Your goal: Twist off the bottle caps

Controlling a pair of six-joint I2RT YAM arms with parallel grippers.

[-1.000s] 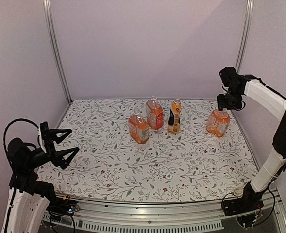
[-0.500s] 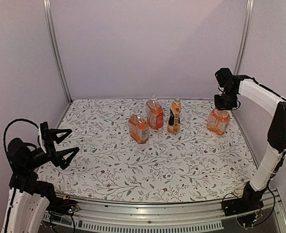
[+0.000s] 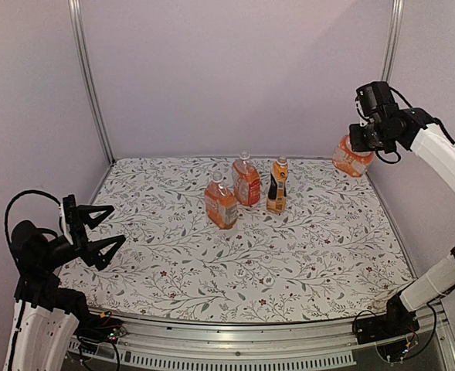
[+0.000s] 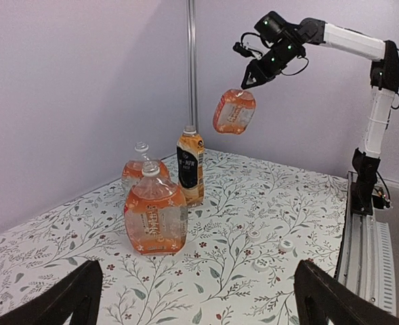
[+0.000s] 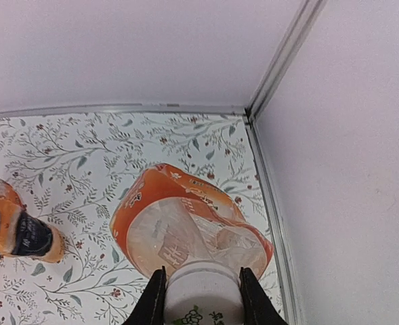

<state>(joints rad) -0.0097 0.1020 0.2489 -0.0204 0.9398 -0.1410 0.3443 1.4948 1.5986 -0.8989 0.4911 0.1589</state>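
Soft, even light fills the booth, and the walls (image 3: pixel 235 77) take a faint lilac cast. The bottles (image 4: pixel 155 217) throw only pale, soft-edged shadows on the counter (image 3: pixel 289 263). A thin bright streak runs down the metal post (image 4: pixel 192 61). The overhead view is a little soft and grainy. In the left wrist view the fingers (image 4: pixel 74 298) of the left end effector (image 4: pixel 198 267) are dark, with little detail. In the right wrist view the cap (image 5: pixel 202 284), close to the lens, looks slightly blurred, and the counter's far edge bows gently.
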